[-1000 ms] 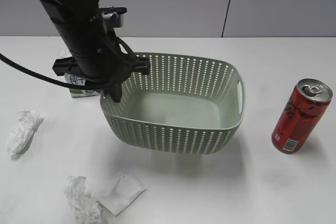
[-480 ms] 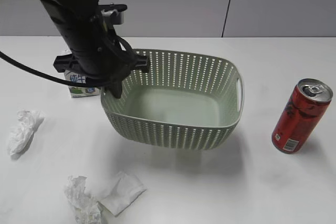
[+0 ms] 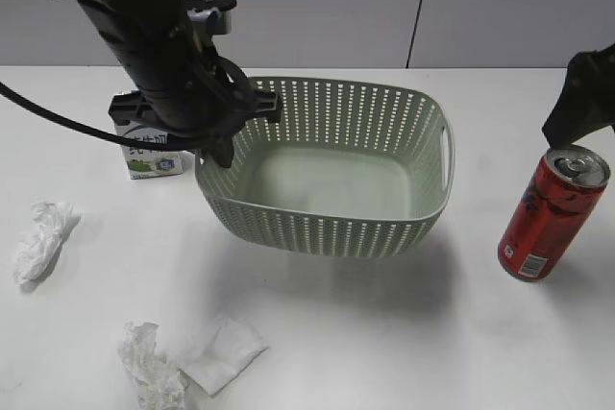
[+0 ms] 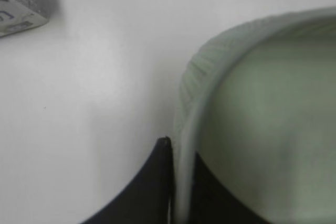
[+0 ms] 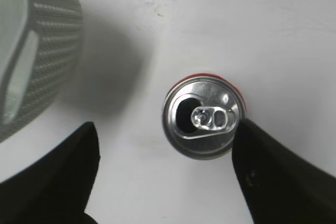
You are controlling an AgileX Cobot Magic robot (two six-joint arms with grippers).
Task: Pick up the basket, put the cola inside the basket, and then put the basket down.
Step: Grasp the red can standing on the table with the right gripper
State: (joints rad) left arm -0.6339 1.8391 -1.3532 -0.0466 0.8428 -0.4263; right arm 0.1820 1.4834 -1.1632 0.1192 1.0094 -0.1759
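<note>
Roughly, front of table to back, places given against the basket:

Front tissues: two crumpled white tissues lie on the white table, in front of the basket and to its left.

Side tissue: another crumpled tissue sits well left of the basket.

Cola: red cola stands upright on the table, well right of the basket, outside it; silver top with pull tab, mouth opened.

Right gripper: right gripper hangs over the cola with fingers spread wide; one finger just beside the can's rim, the other well off toward the basket side, not gripping. Only a dark part shows in the exterior view, above the cola.

Basket: sage-green basket is held up over mid-table, tilted, shadow showing under it; inside nothing but bare floor.

Left gripper: left gripper is clenched on the basket's left rim, one finger outside the wall, one inside.

Milk carton: white-and-blue carton stands just left of the basket, behind the left arm.

Far: grey wall behind the basket.
</note>
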